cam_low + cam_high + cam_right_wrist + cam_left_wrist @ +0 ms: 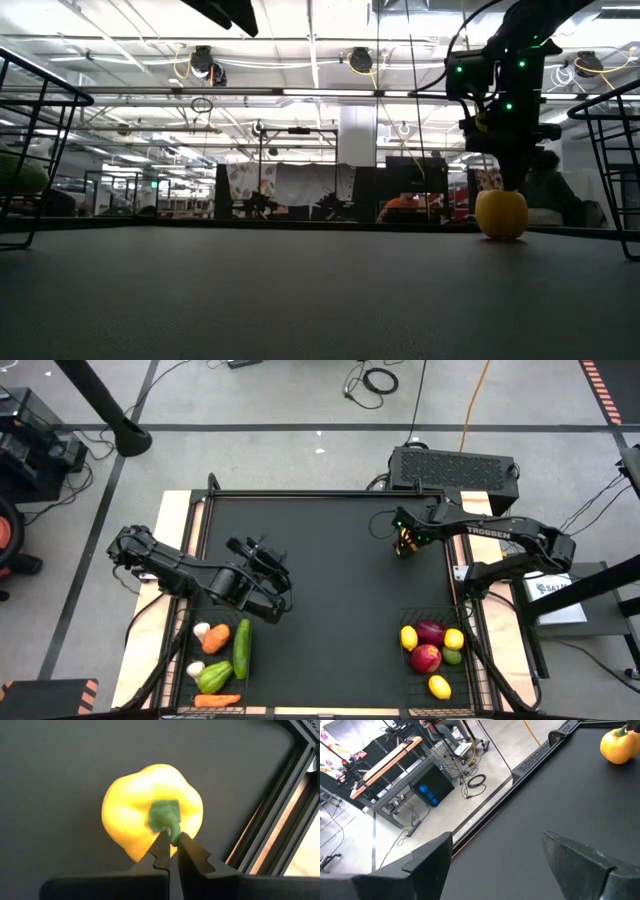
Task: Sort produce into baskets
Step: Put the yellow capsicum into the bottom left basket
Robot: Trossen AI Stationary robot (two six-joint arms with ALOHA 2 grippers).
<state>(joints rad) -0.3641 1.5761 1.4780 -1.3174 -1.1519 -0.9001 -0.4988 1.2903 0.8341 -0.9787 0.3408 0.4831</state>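
right tool (169,845) points straight down, pinching yellow pepper (150,807) stem.

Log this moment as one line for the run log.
right hand shut on yellow pepper stem, pepper on table | left hand open, empty, above table

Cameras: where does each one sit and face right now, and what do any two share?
High: overhead, looking down; both arms, table.
Low: tabletop height, facing the room; right gripper on yellow pepper.
Left wrist: past open left gripper, across table.
Right wrist: down on pepper, fingers shut on its stem.
Shared: low and both wrist views show the pepper.
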